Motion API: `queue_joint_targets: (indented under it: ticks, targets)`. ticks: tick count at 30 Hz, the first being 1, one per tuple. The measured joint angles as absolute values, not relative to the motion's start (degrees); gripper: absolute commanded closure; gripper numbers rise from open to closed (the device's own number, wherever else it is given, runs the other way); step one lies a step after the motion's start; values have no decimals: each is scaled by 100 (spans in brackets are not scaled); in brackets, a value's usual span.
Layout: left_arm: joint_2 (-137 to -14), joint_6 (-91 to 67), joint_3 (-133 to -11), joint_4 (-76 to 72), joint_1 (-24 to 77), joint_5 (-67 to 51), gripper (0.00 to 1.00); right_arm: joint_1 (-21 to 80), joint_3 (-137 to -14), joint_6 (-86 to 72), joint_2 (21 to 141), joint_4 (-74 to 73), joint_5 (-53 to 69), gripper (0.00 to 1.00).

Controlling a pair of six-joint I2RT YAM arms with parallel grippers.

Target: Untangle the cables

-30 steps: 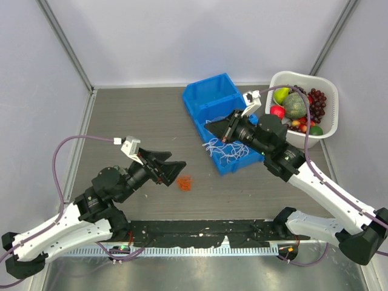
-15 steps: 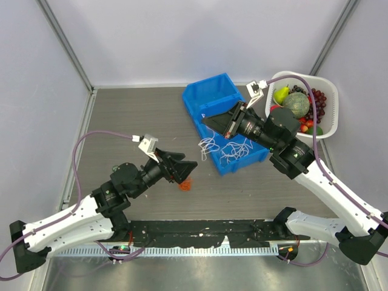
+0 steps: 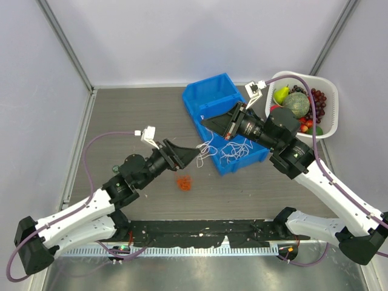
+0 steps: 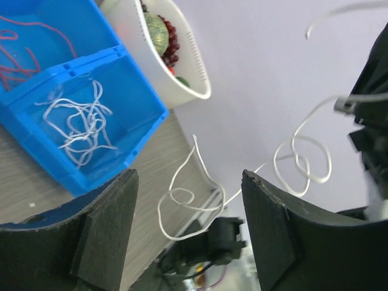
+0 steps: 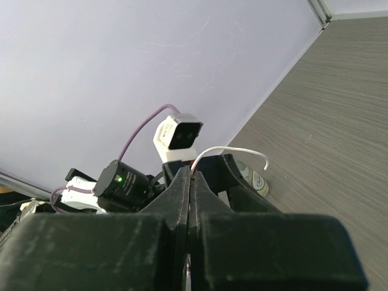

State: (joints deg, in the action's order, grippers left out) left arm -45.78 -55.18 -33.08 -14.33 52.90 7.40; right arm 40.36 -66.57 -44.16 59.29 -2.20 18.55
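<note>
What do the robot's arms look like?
The left arm and right arm are white with black joints. The left gripper and right gripper are black, with two wedge-shaped fingers. A purple hose loops along each, past a small white camera.

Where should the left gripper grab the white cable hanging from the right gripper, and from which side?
Grip the white cable at its lower dangling loops, the left gripper coming in level from its own side. The strand hangs free from the shut right gripper, between the open fingers.
</note>
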Motion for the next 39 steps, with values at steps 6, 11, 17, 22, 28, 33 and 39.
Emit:
queue_joint_targets:
  ticks: [6, 11, 17, 22, 28, 33, 39]
  targets:
    - [-5083, -6366, -3262, -2161, 4963, 117, 41, 4036, -6657, -4418, 5929, -193, 1916, 99]
    - [-5535, -6606, -3271, -2427, 4950, -189, 50, 4036, -6657, -4418, 5927, -174, 1931, 99]
    - [-5889, -6724, -3365, -2493, 4893, -401, 74, 4036, -6657, -4418, 5927, -174, 1962, 99]
    - [-5968, -6705, -3365, -2445, 4786, -401, 95, 4036, -6670, -4416, 5922, -185, 1977, 99]
    - [-6180, -6552, -3249, -2115, 4687, -165, 100, 4036, -7124, -4294, 5918, -484, 1933, 99]
    - [-6630, -6539, -2576, -2154, 4558, -158, 100, 4036, -7793, -4016, 5819, -749, 1719, 99]
    - [-7323, -6563, -2130, -2252, 4525, -467, 100, 4036, -8298, -3664, 5531, -906, 1358, 99]
